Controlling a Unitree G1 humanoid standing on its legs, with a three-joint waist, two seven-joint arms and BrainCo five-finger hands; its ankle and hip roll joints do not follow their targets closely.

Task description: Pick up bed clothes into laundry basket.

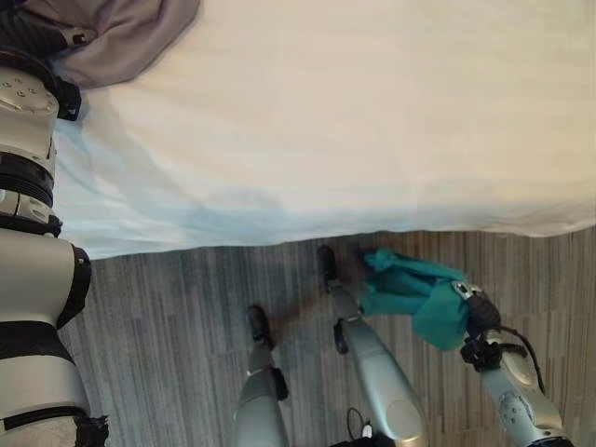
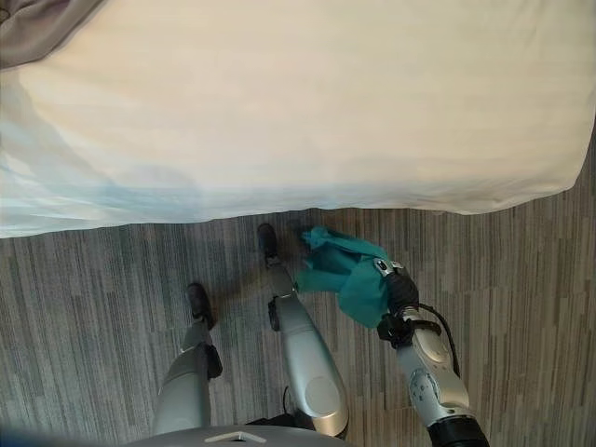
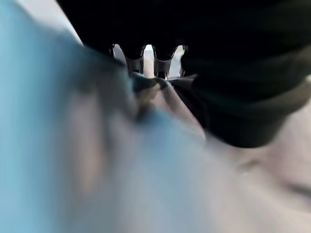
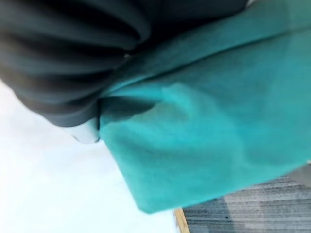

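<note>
A teal garment hangs bunched over my right hand, held above the floor just off the bed's near edge. In the right wrist view the teal garment spreads out past the hand's dark cover. A grey garment lies crumpled on the white sheet on the near left part of the bed. My left hand rests at that grey garment's near edge, and the left wrist view shows the grey cloth right under the hand's dark cover.
The white bed spans the upper half of both eye views, and its near edge runs across the middle. Grey plank floor lies below it, where I stand.
</note>
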